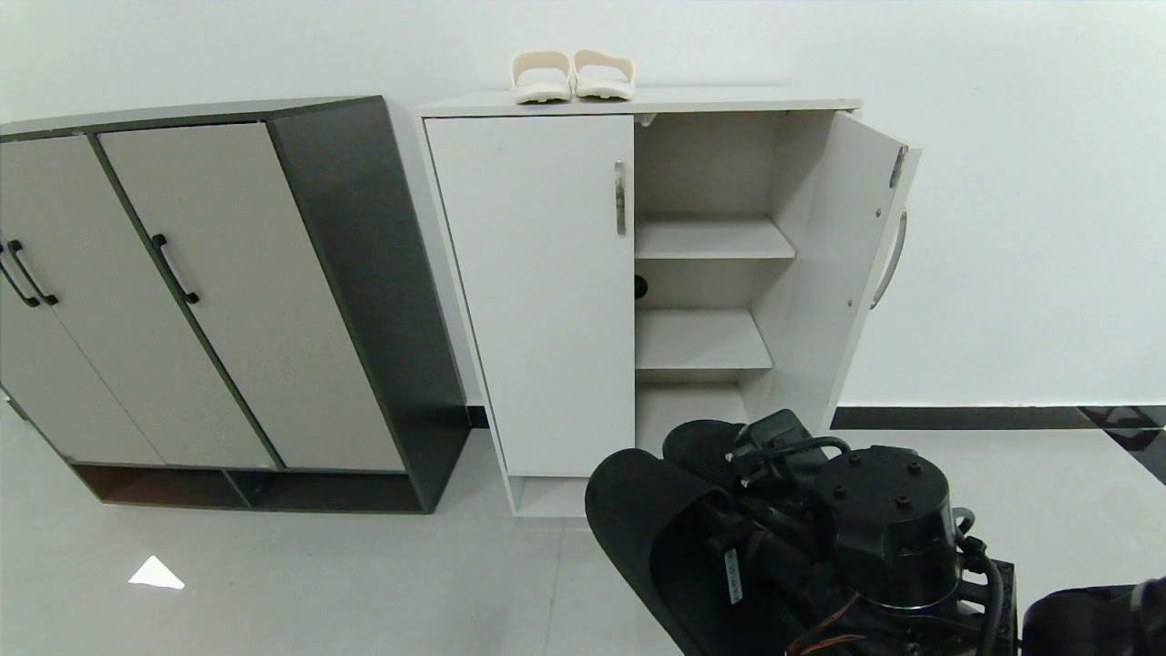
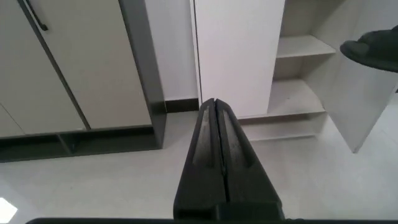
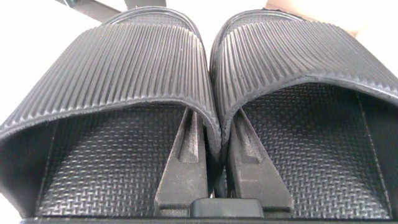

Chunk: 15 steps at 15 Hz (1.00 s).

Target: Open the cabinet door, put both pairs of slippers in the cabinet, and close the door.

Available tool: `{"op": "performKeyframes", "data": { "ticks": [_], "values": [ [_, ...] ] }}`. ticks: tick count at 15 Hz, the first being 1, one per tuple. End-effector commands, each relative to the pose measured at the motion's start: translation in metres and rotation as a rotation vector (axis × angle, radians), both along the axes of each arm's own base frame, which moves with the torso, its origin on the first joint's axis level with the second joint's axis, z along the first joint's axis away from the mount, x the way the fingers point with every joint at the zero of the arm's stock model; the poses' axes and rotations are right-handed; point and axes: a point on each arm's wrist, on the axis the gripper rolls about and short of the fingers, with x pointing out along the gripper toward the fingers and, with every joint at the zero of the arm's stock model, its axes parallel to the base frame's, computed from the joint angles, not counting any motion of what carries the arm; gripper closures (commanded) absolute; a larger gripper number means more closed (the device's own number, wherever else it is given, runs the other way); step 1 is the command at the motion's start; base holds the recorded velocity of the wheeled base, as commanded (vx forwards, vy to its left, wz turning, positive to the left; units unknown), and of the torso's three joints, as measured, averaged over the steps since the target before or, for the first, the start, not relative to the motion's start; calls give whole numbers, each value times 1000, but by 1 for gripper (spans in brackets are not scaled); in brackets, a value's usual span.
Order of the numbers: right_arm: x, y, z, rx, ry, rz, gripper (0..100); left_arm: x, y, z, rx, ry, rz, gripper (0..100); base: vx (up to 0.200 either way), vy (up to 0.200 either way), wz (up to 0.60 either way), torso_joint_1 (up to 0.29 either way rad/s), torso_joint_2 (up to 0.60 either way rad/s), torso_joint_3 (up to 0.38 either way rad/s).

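R gripper (image 3: 213, 134) clamped on black slippers (image 3: 143, 68), just before open cabinet (image 1: 528, 292); next, prob. slide onto shelf (image 1: 701, 339). L gripper (image 2: 215, 107) together, idle.

You have black slippers (image 3: 149, 68) with ribbed straps and diamond-patterned footbeds, cream slippers (image 1: 547, 87), and a white cabinet (image 1: 528, 292).
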Motion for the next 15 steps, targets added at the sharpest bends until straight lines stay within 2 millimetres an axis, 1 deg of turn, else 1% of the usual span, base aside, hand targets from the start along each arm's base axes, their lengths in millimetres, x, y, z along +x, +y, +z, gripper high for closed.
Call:
{"op": "performKeyframes", "data": {
  "ticks": [1,2,4,5,9,10,13,14,15],
  "values": [
    [2,3,-7,-10,6,1,100,0,-1,-2,-25,22,-54,100,0,0,0,0,0,0],
    [2,3,-6,-9,5,1,100,0,-1,-2,-19,23,-63,100,0,0,0,0,0,0],
    [2,3,-4,-4,-2,-1,100,1,0,-6,19,54,-12,100,0,0,0,0,0,0],
    [5,6,-1,8,-15,-11,100,1,0,-6,-1,54,-19,100,0,0,0,0,0,0],
    [35,38,14,53,-109,-198,100,1,0,-6,-36,54,-12,100,0,0,0,0,0,0],
    [40,43,16,50,-113,-215,100,1,0,-6,-36,54,-15,100,0,0,0,0,0,0],
    [66,58,11,28,-95,-279,100,1,0,-6,-36,55,-14,100,0,0,0,0,0,0],
    [73,63,12,26,-90,-289,100,1,0,-6,-36,54,-14,100,0,0,0,0,0,0],
    [80,65,18,24,-87,-303,100,1,0,-6,-36,54,-14,100,0,0,0,0,0,0]
  ]
}}
